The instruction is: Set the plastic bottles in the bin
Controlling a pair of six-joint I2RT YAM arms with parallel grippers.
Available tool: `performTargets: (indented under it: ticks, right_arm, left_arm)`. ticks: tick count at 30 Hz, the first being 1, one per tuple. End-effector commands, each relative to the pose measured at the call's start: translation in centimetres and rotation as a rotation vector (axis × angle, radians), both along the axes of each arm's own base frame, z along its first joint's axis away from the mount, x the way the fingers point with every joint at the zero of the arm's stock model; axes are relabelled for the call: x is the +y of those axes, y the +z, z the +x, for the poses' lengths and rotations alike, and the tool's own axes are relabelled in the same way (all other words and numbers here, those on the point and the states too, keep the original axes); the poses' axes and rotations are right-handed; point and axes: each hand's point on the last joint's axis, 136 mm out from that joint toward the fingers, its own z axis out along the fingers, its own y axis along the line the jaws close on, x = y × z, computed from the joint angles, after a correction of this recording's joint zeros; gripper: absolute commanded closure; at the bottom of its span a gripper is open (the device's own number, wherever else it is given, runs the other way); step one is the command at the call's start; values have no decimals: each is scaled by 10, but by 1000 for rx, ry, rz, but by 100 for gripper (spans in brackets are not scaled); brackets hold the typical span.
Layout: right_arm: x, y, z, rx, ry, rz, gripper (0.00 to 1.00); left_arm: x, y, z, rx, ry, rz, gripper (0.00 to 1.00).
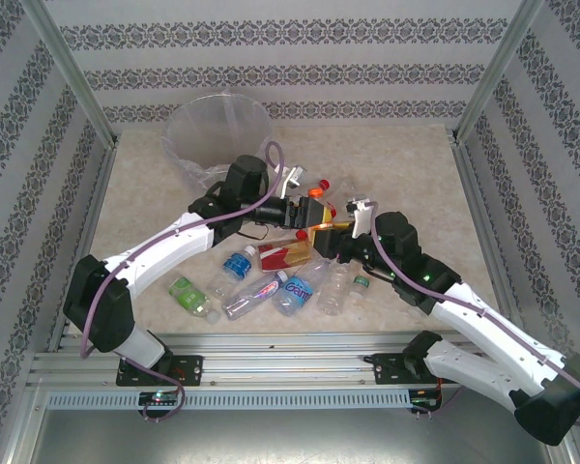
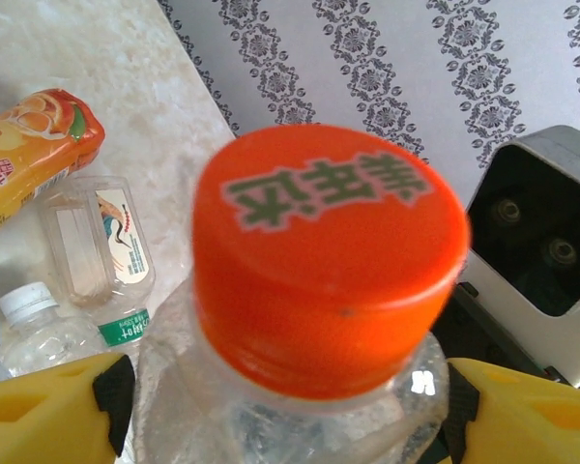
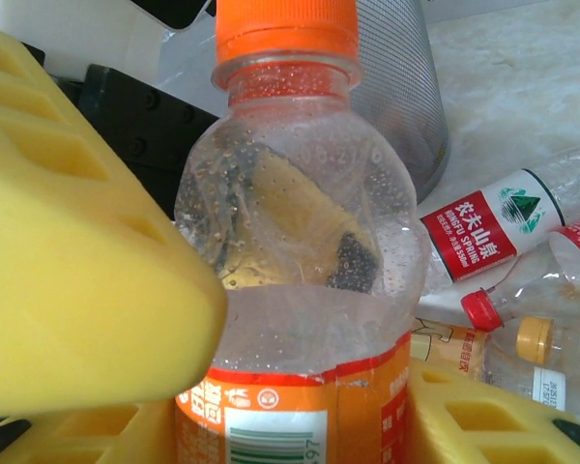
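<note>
In the jaws of the right end effector [image 3: 300, 396], an orange-capped bottle [image 3: 295, 213] is clamped tight. The left end effector [image 2: 290, 425] brackets its neck; whether it grips cannot be told. The bin [image 1: 217, 130] sits just beyond the left end effector. Other bottles [image 1: 271, 285] lie on the bench [image 1: 396, 155] near both.

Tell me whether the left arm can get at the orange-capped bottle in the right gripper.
Likely yes: the left gripper straddles the orange-capped bottle just below its cap, while the right gripper holds it lower, at the label.
</note>
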Motion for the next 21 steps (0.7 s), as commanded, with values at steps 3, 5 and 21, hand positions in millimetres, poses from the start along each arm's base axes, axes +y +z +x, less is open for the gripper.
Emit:
performTargets:
  ticks: [3, 5, 21]
  right_arm:
    - [6, 20, 2, -61, 15, 25, 49]
    - [6, 19, 2, -59, 15, 25, 49]
    - [-2, 11, -22, -21, 74, -17, 23]
  left_arm:
    - [-5, 12, -3, -46, -31, -40, 30]
    - [-5, 13, -4, -53, -32, -41, 33]
    - [5, 17, 0, -121, 9, 7, 44]
